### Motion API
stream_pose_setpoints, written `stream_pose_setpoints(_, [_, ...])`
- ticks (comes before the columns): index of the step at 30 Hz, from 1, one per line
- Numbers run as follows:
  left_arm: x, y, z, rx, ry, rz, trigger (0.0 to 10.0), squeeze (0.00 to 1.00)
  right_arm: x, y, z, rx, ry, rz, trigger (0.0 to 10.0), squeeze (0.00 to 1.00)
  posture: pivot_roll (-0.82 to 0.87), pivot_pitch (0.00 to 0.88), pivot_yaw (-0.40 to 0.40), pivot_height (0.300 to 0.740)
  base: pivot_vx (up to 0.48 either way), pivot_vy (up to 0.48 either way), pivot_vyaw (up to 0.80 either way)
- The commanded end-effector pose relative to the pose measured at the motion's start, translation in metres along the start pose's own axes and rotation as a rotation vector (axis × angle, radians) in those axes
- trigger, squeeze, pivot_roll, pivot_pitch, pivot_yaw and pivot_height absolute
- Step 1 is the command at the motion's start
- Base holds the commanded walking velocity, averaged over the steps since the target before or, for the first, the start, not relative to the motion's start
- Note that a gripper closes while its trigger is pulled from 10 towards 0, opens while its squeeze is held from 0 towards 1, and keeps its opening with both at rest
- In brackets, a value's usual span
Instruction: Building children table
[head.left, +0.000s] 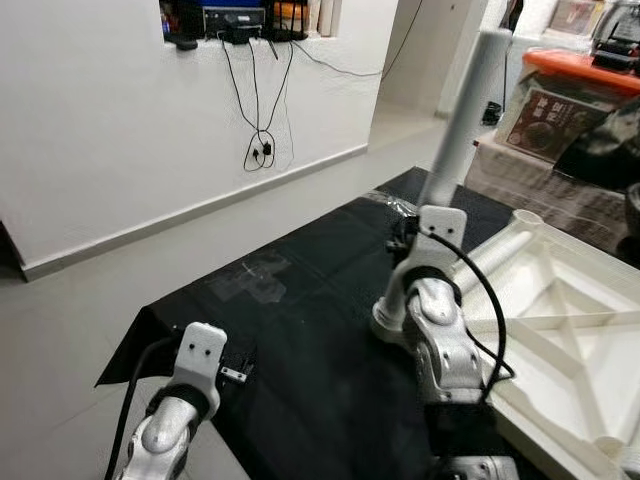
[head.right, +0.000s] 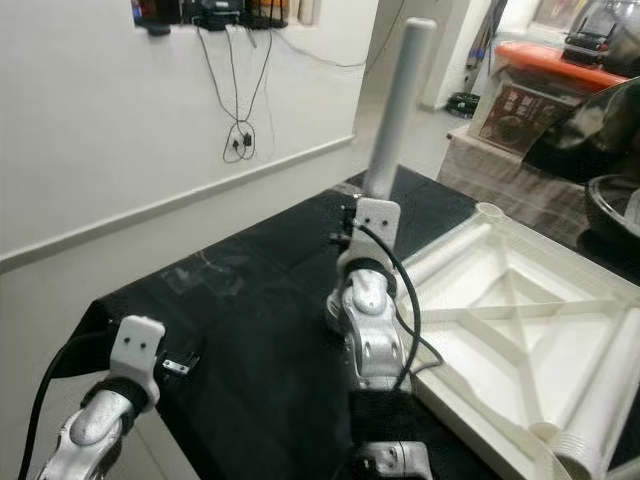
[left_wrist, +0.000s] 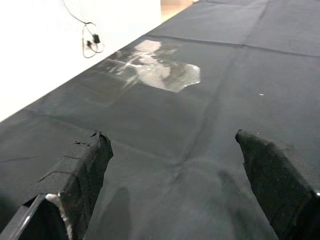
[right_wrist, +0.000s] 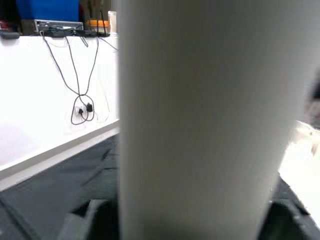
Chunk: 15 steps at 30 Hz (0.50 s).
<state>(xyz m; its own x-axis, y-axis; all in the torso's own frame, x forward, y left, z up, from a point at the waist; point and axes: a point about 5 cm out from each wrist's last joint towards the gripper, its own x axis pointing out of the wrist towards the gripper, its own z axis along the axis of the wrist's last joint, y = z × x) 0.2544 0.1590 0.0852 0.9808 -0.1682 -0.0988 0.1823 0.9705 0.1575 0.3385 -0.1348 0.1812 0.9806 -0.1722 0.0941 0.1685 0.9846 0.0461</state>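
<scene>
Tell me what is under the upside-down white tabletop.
The tabletop lies on a black sheet that covers the work table. The sheet shows along its near and left edges; what is beneath its middle is covered. A white leg, held upright by the right gripper, stands beside it.

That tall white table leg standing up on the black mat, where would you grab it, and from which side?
Low on its round shaft, just above the flared foot, coming in level from the robot's side. The white table leg stands upright on the black mat, so its smooth straight sides suit jaws closing across it. The right gripper is at that height.
</scene>
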Motion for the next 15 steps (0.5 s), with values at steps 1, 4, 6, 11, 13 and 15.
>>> stream_pose_setpoints(1, [0.002, -0.001, -0.001, 0.001, 0.002, -0.011, 10.0, 0.00, 0.007, 0.006, -0.002, 0.056, 0.007, 0.065, 10.0, 1.00, 0.08, 0.000, -0.099, 0.740, 0.000, 0.000, 0.00])
stream_pose_setpoints(4, [0.002, 0.003, 0.001, 0.004, -0.003, -0.003, 10.0, 0.00, 0.025, 0.046, 0.038, 0.196, -0.064, 0.649, 10.0, 0.00, 0.09, 0.000, -0.097, 0.740, 0.000, 0.000, 0.00])
stream_pose_setpoints(6, [0.002, 0.003, 0.000, 0.005, -0.002, -0.004, 10.0, 0.00, 0.017, 0.050, 0.049, 0.226, -0.073, 0.839, 10.0, 0.00, 0.09, 0.000, -0.097, 0.740, 0.000, 0.000, 0.00])
stream_pose_setpoints(11, [0.002, 0.001, 0.001, 0.009, -0.004, -0.011, 10.0, 0.00, 0.005, 0.063, 0.050, 0.069, -0.116, 1.221, 10.0, 0.00, 0.10, 0.000, -0.100, 0.740, 0.000, 0.000, 0.00])
stream_pose_setpoints(13, [0.003, 0.002, 0.002, 0.010, -0.007, -0.010, 10.0, 0.00, -0.001, 0.078, 0.043, 0.070, -0.080, 1.312, 10.0, 0.00, 0.12, 0.000, -0.109, 0.740, 0.000, 0.000, 0.00])
stream_pose_setpoints(15, [0.003, 0.002, 0.002, 0.010, -0.008, -0.009, 10.0, 0.00, -0.005, 0.084, 0.040, 0.080, -0.064, 1.351, 10.0, 0.00, 0.12, 0.000, -0.110, 0.740, 0.000, 0.000, 0.00])
